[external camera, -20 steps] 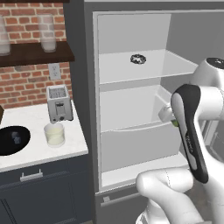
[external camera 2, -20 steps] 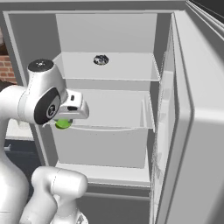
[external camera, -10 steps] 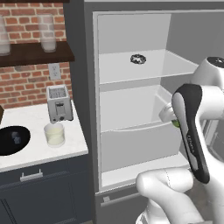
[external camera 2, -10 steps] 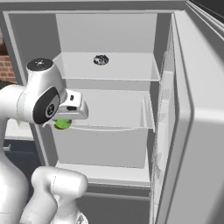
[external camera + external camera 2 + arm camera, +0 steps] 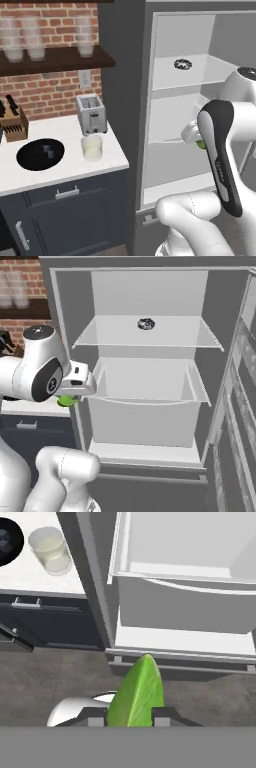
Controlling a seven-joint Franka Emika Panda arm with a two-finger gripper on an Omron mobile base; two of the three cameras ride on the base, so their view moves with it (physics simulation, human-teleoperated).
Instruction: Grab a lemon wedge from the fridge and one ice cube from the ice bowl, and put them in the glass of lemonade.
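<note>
Carrying the wedge [image 5: 136, 694], pinched in the closed gripper [image 5: 131, 718], calls for a level swing toward the glass [image 5: 50, 550] at ten o'clock, clearing the fridge [image 5: 95, 587] edge.

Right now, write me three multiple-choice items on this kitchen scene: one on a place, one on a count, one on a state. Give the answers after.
1. Where does the glass of lemonade stand?
A. on the white counter, in front of the toaster
B. on a fridge shelf
C. on the wall shelf

2. How many ice cubes lie in the ice bowl?
A. none
B. two
C. five

3. What state is the gripper in?
A. open and bare
B. shut on the lemon wedge
C. shut on a knife

Answers:
1 A, since the left base view shows it on the counter before the toaster.
2 B, since two small grey cubes sit in the black dish.
3 B, since the hand view shows the green wedge between the fingertips, outside the open fridge.
</note>
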